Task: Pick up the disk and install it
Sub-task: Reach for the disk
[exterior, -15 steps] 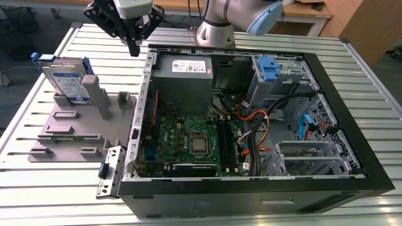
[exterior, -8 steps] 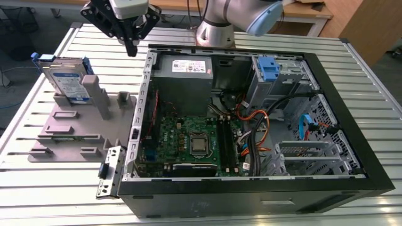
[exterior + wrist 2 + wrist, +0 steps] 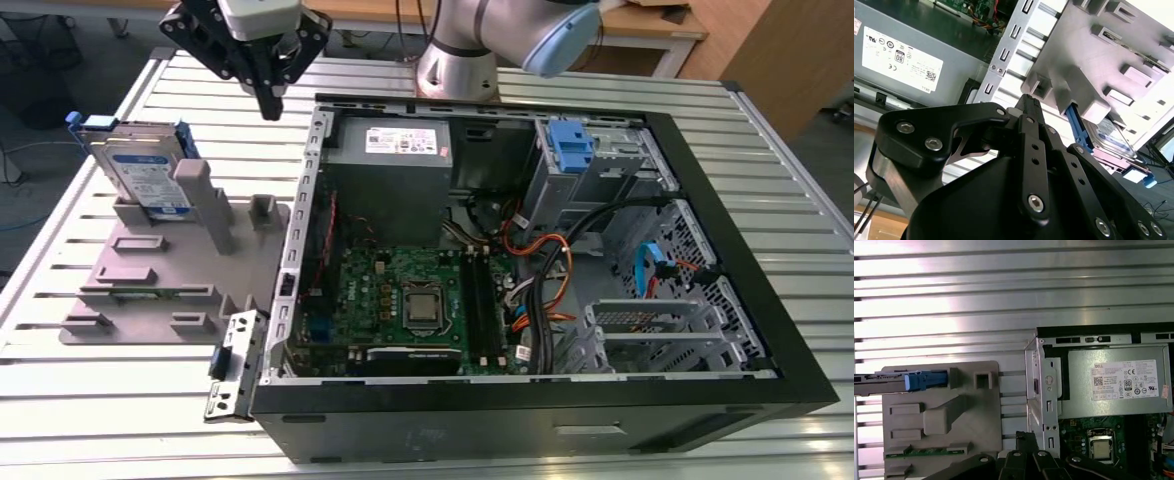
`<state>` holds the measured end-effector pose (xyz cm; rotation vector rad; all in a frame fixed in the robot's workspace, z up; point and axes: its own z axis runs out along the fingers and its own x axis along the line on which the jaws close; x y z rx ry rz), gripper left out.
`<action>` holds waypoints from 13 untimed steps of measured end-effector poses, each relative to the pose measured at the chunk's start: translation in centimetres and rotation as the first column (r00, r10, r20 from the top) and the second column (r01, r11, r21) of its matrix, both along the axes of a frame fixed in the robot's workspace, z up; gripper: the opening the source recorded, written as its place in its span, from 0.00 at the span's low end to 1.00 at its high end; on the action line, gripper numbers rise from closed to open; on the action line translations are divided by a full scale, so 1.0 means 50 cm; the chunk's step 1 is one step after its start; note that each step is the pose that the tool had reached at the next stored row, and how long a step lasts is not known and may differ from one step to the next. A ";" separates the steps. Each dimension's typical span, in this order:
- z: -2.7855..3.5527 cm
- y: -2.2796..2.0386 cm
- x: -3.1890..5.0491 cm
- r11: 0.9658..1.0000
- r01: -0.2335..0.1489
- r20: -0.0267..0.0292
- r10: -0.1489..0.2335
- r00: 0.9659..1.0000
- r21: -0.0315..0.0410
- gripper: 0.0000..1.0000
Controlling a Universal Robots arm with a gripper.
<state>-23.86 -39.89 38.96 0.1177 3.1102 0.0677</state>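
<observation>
The disk [image 3: 138, 168] stands on edge in a slot at the far end of the grey fixture [image 3: 174, 262], at the exterior view's left. It is silver with a white-and-blue label and blue rails. The second wrist view has the disk [image 3: 1110, 139] beyond the fixture [image 3: 1094, 55], and the first wrist view catches the disk [image 3: 881, 383] edge-on. My gripper [image 3: 271, 106] hangs above the table between the fixture and the open computer case [image 3: 747, 330], to the right of the disk and higher. Its fingers are shut on nothing, and both wrist views show the gripper [image 3: 1027, 100] [image 3: 1026, 436] closed.
The case lies open on the slatted metal table [image 3: 80, 400], with the grey power supply [image 3: 400, 150] at its far left corner and a blue bracket [image 3: 570, 148] in the drive bay at the far right. A loose metal latch part [image 3: 234, 362] lies by the case's near left corner.
</observation>
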 end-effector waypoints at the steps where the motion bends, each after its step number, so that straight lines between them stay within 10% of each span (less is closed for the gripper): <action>1: 0.000 0.0000 -0.003 1.000 0.000 0.000 0.000 1.000 0.000 0.11; 13: -0.002 0.0000 -0.041 1.000 0.000 0.000 0.000 1.000 0.000 0.11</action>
